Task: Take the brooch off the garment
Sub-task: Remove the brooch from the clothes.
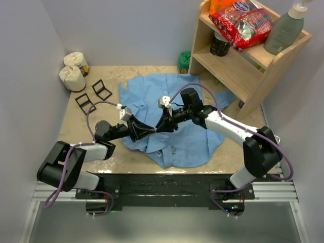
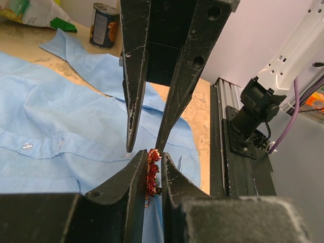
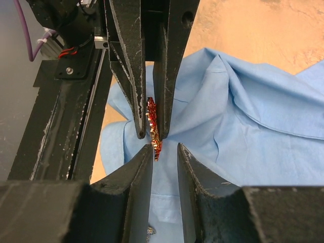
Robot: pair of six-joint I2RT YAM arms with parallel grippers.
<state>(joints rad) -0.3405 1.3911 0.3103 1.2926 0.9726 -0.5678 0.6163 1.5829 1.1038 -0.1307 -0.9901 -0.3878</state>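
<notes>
The light-blue shirt (image 1: 190, 139) lies spread and rumpled on the table; it also shows in the left wrist view (image 2: 61, 126) and the right wrist view (image 3: 243, 126). A red sparkly brooch (image 2: 151, 169) sits edge-on between my left gripper's jaws, with blue cloth right under it. My left gripper (image 2: 154, 154) is shut on the brooch. In the right wrist view the brooch (image 3: 152, 124) shows between the left fingers. My right gripper (image 3: 164, 148) is open, tip to tip with the left one, its left finger touching the brooch's end. Both grippers, left (image 1: 151, 130) and right (image 1: 161, 127), meet over the shirt's middle.
A wooden shelf (image 1: 238, 71) stands at the back right, holding a red snack bag (image 1: 243, 23), a grey-green bottle (image 1: 284, 30) and a dark can (image 1: 219, 45). Two cloth sacks (image 1: 73, 76) and two black wire stands (image 1: 93, 93) are at the back left. A small shiny ornament (image 1: 173, 150) lies on the shirt's near part.
</notes>
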